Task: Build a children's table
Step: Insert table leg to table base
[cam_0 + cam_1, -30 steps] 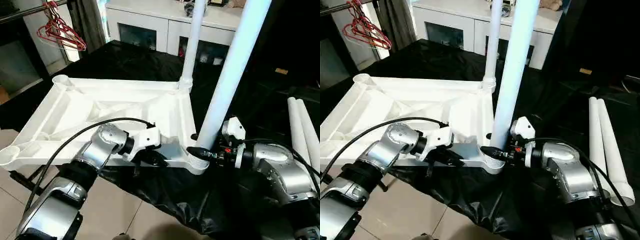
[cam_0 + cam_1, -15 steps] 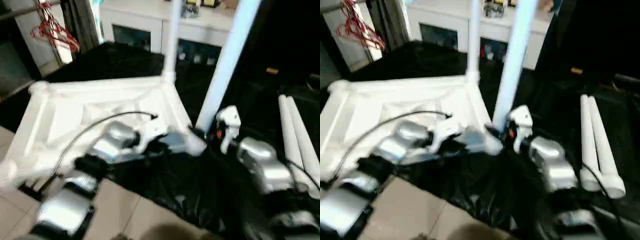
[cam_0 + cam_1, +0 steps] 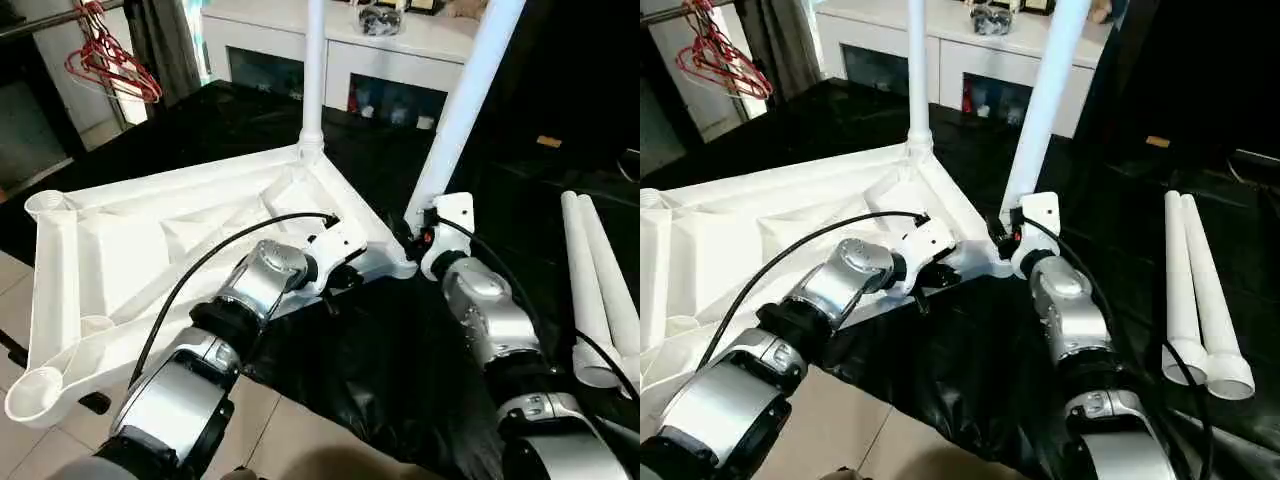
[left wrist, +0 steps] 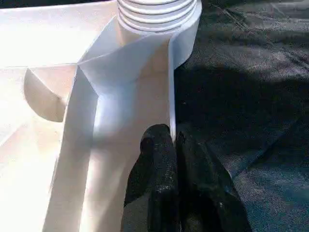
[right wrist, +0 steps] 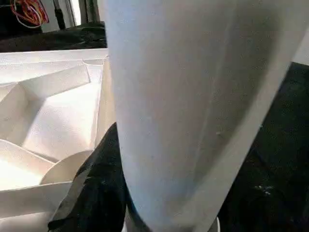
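Note:
The children's table top (image 3: 150,230) lies upside down on a black cloth, ribbed underside up. One white leg (image 3: 313,70) stands in the far corner socket. A second leg (image 3: 462,110) leans up out of the near corner socket (image 4: 157,14), and my right gripper (image 3: 420,235) is shut on its lower end; a black finger (image 5: 96,188) presses against the tube (image 5: 193,96). My left gripper (image 3: 345,282) is shut on the top's rim just beside that socket, its fingertips (image 4: 157,150) pinching the thin wall.
Two loose white legs (image 3: 595,280) lie side by side on the cloth at the right. A white cabinet (image 3: 350,50) with glass doors stands behind. Red hangers (image 3: 110,65) hang at the back left. Tiled floor (image 3: 290,450) shows in front of the cloth's edge.
The camera has shifted. The table top has swung round, its left end now nearer to me, and both arms reach further forward. Both grips are unchanged.

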### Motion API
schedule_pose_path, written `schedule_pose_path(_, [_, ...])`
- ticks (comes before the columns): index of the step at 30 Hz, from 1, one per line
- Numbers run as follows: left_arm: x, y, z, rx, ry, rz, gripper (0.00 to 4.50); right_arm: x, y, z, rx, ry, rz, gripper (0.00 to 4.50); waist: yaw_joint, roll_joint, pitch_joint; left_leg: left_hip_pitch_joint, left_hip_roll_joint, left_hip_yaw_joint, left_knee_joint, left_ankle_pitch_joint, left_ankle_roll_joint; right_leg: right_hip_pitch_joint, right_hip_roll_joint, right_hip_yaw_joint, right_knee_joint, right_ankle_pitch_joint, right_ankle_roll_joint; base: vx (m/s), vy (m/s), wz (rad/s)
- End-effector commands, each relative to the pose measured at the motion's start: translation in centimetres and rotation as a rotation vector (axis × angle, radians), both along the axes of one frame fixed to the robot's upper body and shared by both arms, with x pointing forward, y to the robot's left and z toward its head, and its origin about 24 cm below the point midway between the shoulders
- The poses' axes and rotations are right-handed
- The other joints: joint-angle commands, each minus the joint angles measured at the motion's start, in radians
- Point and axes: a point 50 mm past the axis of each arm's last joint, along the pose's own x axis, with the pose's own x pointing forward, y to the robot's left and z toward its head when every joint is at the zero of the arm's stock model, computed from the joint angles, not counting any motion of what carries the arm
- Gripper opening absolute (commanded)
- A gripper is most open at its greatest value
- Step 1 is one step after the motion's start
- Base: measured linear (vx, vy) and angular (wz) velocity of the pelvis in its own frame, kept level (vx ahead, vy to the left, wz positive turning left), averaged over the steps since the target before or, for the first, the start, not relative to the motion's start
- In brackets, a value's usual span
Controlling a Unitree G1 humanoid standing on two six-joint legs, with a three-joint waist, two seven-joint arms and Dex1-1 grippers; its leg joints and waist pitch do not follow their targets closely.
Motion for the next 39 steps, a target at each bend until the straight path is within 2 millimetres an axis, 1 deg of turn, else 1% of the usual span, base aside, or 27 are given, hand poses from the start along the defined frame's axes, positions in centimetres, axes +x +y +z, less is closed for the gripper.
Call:
schedule_pose_path(1, [1.2, -1.0, 2.7, -0.022, -0.119, 0.008, 0.0, -1.8, 1.6, -4.2, -0.004, 0.185, 0.048, 1.89, 0.001, 0.003, -0.053, 0.017, 0.041, -0.02, -0.087, -0.354, 0.001, 0.035, -0.08, 0.046, -0.104, -0.388, -0.168, 0.0, 0.0, 0.0])
schedule_pose_path(2, [1.1, -1.0, 2.7, -0.023, -0.119, 0.002, 0.0, -1.7, 1.4, -4.2, -0.023, 0.187, 0.023, 1.89, 0.0, 0.006, -0.052, 0.018, 0.041, -0.022, -0.088, -0.362, -0.001, 0.034, -0.08, 0.046, -0.106, -0.412, -0.16, 0.0, 0.0, 0.0])
schedule_pose_path(5, [1.1, -1.0, 2.7, -0.024, -0.119, -0.011, 0.0, -1.6, 1.4, -3.9, 0.018, 0.176, 0.022, 1.89, -0.002, 0.004, -0.051, 0.02, 0.041, -0.023, -0.089, -0.385, -0.007, 0.03, -0.08, 0.045, -0.112, -0.453, -0.144, 0.0, 0.0, 0.0])
schedule_pose_path(6, [1.1, -1.0, 2.7, -0.024, -0.119, -0.012, 0.0, -1.6, 1.3, -3.9, 0.021, 0.175, 0.022, 2.24, -0.002, 0.005, -0.05, 0.02, 0.041, -0.024, -0.09, -0.388, -0.006, 0.03, -0.081, 0.046, -0.113, -0.459, -0.141, 0.0, 0.0, 0.0])
schedule_pose_path(7, [1.1, -0.9, 2.7, -0.026, -0.118, -0.016, 0.0, -1.5, 1.2, -3.7, 0.034, 0.169, 0.021, 2.24, -0.001, 0.005, -0.051, 0.021, 0.042, -0.024, -0.09, -0.388, -0.006, 0.029, -0.081, 0.046, -0.113, -0.456, -0.141, 0.0, 0.0, 0.0])
schedule_pose_path(8, [1.0, -0.9, 2.7, -0.028, -0.118, -0.02, 0.0, -1.4, 1.1, -3.6, 0.042, 0.165, 0.018, 2.62, -0.001, 0.005, -0.051, 0.02, 0.042, -0.024, -0.091, -0.386, -0.004, 0.03, -0.081, 0.046, -0.112, -0.447, -0.143, 0.0, 0.0, 0.0])
schedule_pose_path(11, [1.0, -0.8, 2.7, -0.026, -0.117, -0.021, 0.0, -1.2, 0.8, -3.4, 0.045, 0.155, 0.004, 2.64, -0.002, 0.006, -0.052, 0.019, 0.043, -0.024, -0.092, -0.377, -0.002, 0.03, -0.081, 0.047, -0.11, -0.422, -0.154, 0.0, 0.0, 0.0])
schedule_pose_path(13, [1.0, -0.7, 2.7, -0.027, -0.12, -0.027, 0.0, -1.0, 0.6, -2.9, 0.048, 0.135, 0.001, 3.0, 0.0, 0.004, -0.054, 0.016, 0.044, -0.022, -0.091, -0.356, 0.0, 0.033, -0.081, 0.047, -0.106, -0.386, -0.162, 0.0, 0.0, 0.0])
schedule_pose_path(15, [0.9, -0.6, 2.7, -0.033, -0.119, -0.034, 0.0, -0.8, 0.4, -2.4, 0.063, 0.105, 0.009, 3.09, 0.001, 0.007, -0.055, 0.015, 0.045, -0.021, -0.092, -0.33, 0.007, 0.035, -0.08, 0.048, -0.102, -0.342, -0.176, 0.0, 0.0, 0.0])
schedule_pose_path(16, [0.9, -0.4, 2.7, -0.035, -0.122, -0.044, 0.0, -0.7, 0.4, -1.5, 0.086, 0.065, 0.044, 3.18, 0.001, 0.007, -0.055, 0.014, 0.045, -0.02, -0.092, -0.324, 0.008, 0.036, -0.08, 0.048, -0.101, -0.329, -0.18, 0.0, 0.0, 0.0])
schedule_pose_path(17, [0.9, -0.3, 2.7, -0.035, -0.123, -0.045, 0.0, -0.6, 0.5, -1.3, 0.091, 0.05, 0.056, 3.18, 0.002, 0.006, -0.056, 0.012, 0.045, -0.019, -0.092, -0.311, 0.014, 0.04, -0.081, 0.049, -0.098, -0.306, -0.186, 0.0, 0.0, 0.0])
schedule_pose_path(19, [0.8, -0.2, 2.7, -0.039, -0.127, -0.059, 0.0, -0.6, 0.4, -0.7, 0.112, 0.026, 0.079, 3.41, 0.004, 0.006, -0.06, 0.009, 0.045, -0.017, -0.088, -0.258, 0.027, 0.044, -0.08, 0.049, -0.09, -0.232, -0.203, 0.0, 0.0, 0.0])
schedule_pose_path(20, [0.6, -0.1, 2.5, -0.043, -0.131, -0.086, 0.0, -0.7, 0.4, -0.2, 0.118, 0.002, 0.116, 3.5, 0.004, 0.004, -0.06, 0.009, 0.044, -0.015, -0.086, -0.246, 0.036, 0.046, -0.079, 0.049, -0.09, -0.218, -0.204, 0.0, 0.0, 0.0])
schedule_pose_path(22, [0.4, 0.0, 2.4, -0.049, -0.137, -0.123, 0.0, -0.9, 0.3, 0.3, 0.114, -0.017, 0.164, 3.6, 0.007, 0.004, -0.066, 0.005, 0.044, -0.015, -0.081, -0.185, 0.057, 0.052, -0.079, 0.049, -0.077, -0.128, -0.219, 0.0, 0.0, 0.0])
schedule_pose_path(23, [0.2, 0.2, 2.3, -0.05, -0.13, -0.142, 0.0, -1.2, 0.2, 0.5, 0.102, -0.027, 0.216, 3.69, 0.008, 0.005, -0.071, 0.001, 0.044, -0.015, -0.076, -0.133, 0.074, 0.055, -0.077, 0.047, -0.067, -0.051, -0.234, 0.0, 0.0, 0.0])
schedule_pose_path(24, [0.1, 0.3, 2.2, -0.048, -0.127, -0.155, 0.0, -1.5, 0.2, 0.7, 0.083, -0.035, 0.256, 3.69, 0.009, 0.006, -0.074, 0.001, 0.044, -0.014, -0.07, -0.09, 0.095, 0.056, -0.075, 0.046, -0.058, 0.027, -0.248, 0.0, 0.0, 0.0])
schedule_pose_path(25, [0.1, 0.3, 2.2, -0.048, -0.127, -0.155, 0.0, -1.5, 0.2, 0.7, 0.083, -0.035, 0.256, 3.69, 0.009, 0.005, -0.073, -0.001, 0.045, -0.014, -0.069, -0.072, 0.105, 0.058, -0.076, 0.045, -0.054, 0.06, -0.254, 0.0, 0.0, 0.0])
schedule_pose_path(26, [-0.2, 0.6, 2.2, -0.055, -0.121, -0.195, 0.0, -2.2, 0.0, 1.0, 0.044, -0.045, 0.351, 3.69, 0.01, 0.007, -0.072, -0.001, 0.045, -0.015, -0.069, -0.064, 0.118, 0.058, -0.075, 0.043, -0.053, 0.083, -0.266, 0.0, 0.0, 0.0])
schedule_pose_path(27, [-0.4, 0.8, 2.1, -0.057, -0.117, -0.212, 0.0, -2.6, -0.2, 1.1, 0.02, -0.049, 0.396, 3.69, 0.011, 0.007, -0.074, 0.003, 0.047, -0.013, -0.065, -0.067, 0.127, 0.057, -0.076, 0.044, -0.05, 0.103, -0.275, 0.0, 0.0, 0.0])
schedule_pose_path(28, [-0.4, 0.8, 2.1, -0.057, -0.117, -0.212, 0.0, -2.6, -0.2, 1.1, 0.02, -0.049, 0.396, 3.69, 0.011, 0.008, -0.073, 0.002, 0.049, -0.014, -0.066, -0.066, 0.132, 0.058, -0.077, 0.044, -0.05, 0.106, -0.278, 0.0, 0.0, 0.0])
schedule_pose_path(30, [-0.9, 1.2, 2.2, -0.081, -0.109, -0.272, 0.0, -3.5, -1.0, 1.4, -0.013, -0.039, 0.483, 3.69, 0.011, 0.006, -0.072, 0.004, 0.05, -0.013, -0.065, -0.078, 0.134, 0.058, -0.078, 0.044, -0.052, 0.091, -0.287, 0.0, 0.0, 0.0])
schedule_pose_path(31, [-1.1, 1.3, 2.2, -0.093, -0.107, -0.305, 0.0, -4.0, -1.5, 1.5, -0.035, -0.033, 0.526, 3.69, 0.012, 0.009, -0.071, 0.004, 0.05, -0.013, -0.066, -0.085, 0.133, 0.058, -0.077, 0.044, -0.053, 0.079, -0.287, 0.0, 0.0, 0.0])
schedule_pose_path(32, [-1.2, 1.4, 2.2, -0.095, -0.106, -0.31, 0.0, -4.1, -1.6, 1.5, -0.038, -0.032, 0.533, 3.69, 0.013, 0.007, -0.07, 0.005, 0.051, -0.011, -0.066, -0.102, 0.13, 0.059, -0.079, 0.046, -0.055, 0.061, -0.285, 0.0, 0.0, 0.0])
schedule_pose_path(34, [-1.7, 1.8, 2.2, -0.101, -0.084, -0.361, 0.0, -4.9, -2.4, 1.7, -0.082, -0.016, 0.62, 3.69, 0.015, 0.008, -0.066, 0.007, 0.051, -0.01, -0.069, -0.144, 0.111, 0.056, -0.079, 0.046, -0.063, -0.012, -0.277, 0.0, 0.0, 0.0])
schedule_pose_path(35, [-1.9, 2.0, 2.1, -0.103, -0.079, -0.385, 0.0, -5.2, -2.7, 1.8, -0.097, -0.005, 0.65, 3.69, 0.017, 0.01, -0.064, 0.007, 0.052, -0.011, -0.07, -0.155, 0.106, 0.057, -0.079, 0.046, -0.066, -0.035, -0.271, 0.0, 0.0, 0.0])
schedule_pose_path(36, [-2.1, 2.2, 2.1, -0.104, -0.065, -0.405, 0.0, -5.5, -3.0, 1.8, -0.114, 0.006, 0.684, 3.69, 0.018, 0.01, -0.061, 0.009, 0.053, -0.009, -0.071, -0.174, 0.098, 0.054, -0.079, 0.048, -0.071, -0.074, -0.262, 0.0, 0.0, 0.0])
schedule_pose_path(39, [-2.6, 2.8, 2.0, -0.108, -0.046, -0.456, 0.0, -6.1, -3.5, 2.0, -0.16, 0.035, 0.753, 3.69, 0.026, 0.008, -0.063, 0.013, 0.056, -0.01, -0.073, -0.18, 0.078, 0.053, -0.078, 0.048, -0.071, -0.109, -0.252, 0.0, 0.0, 0.0])
